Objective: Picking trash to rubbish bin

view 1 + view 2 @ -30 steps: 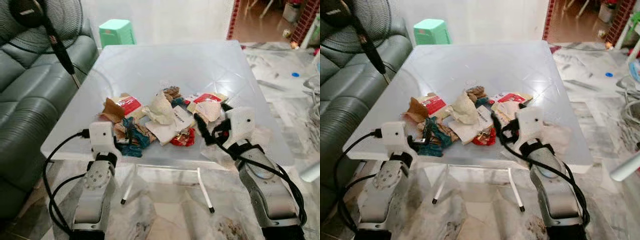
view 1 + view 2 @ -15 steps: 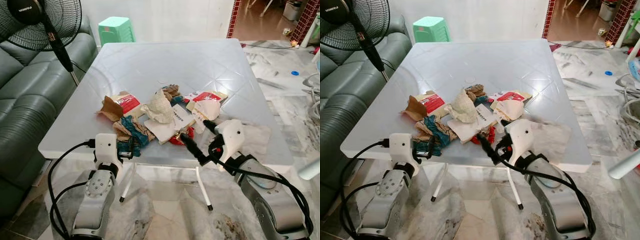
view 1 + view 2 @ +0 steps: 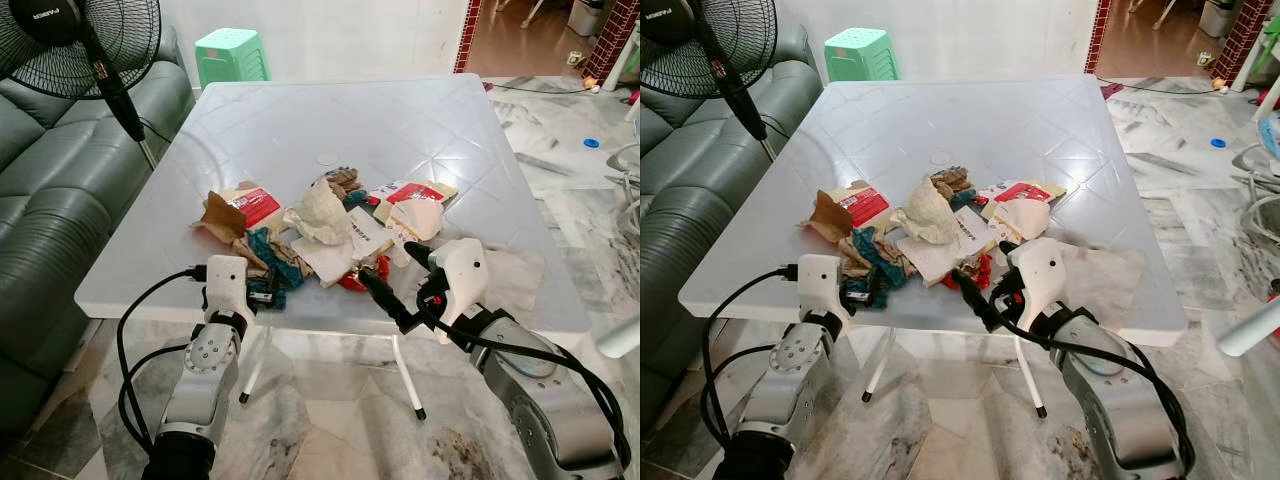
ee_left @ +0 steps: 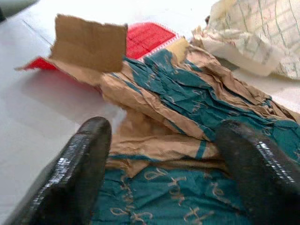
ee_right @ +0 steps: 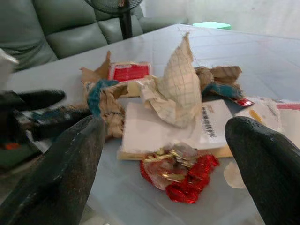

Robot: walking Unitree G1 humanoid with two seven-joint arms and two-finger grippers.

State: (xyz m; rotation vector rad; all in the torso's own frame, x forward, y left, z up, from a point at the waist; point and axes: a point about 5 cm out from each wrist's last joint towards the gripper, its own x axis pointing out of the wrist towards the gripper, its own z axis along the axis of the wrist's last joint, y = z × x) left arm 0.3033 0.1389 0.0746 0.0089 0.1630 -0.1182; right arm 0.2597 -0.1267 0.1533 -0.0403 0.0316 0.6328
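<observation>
A heap of trash (image 3: 320,235) lies on the near half of a white square table (image 3: 300,120): crumpled teal-and-brown paper (image 3: 268,258), a torn piece of brown cardboard (image 3: 222,217) beside a red-printed carton (image 3: 258,209), a balled cream checked wrapper (image 3: 320,210), a flat white box with a barcode (image 3: 352,243), a shiny red foil wrapper (image 3: 372,275) and another red-and-cream packet (image 3: 415,197).

The left gripper (image 3: 263,293) sits at the table's near edge with its two black fingers (image 4: 75,168) spread wide, the creased teal-and-brown paper lying between them; whether the fingers touch it cannot be told. The right gripper (image 3: 395,285) is also opened wide, its fingers (image 5: 70,159) apart and pointing at the red foil wrapper, which lies just in front of them on the tabletop, not gripped.

A dark green leather sofa (image 3: 50,210) stands to the left of the table, with a black standing fan (image 3: 85,40) by it. A green plastic stool (image 3: 232,55) stands beyond the table's far edge. The floor (image 3: 320,420) is marbled tile.
</observation>
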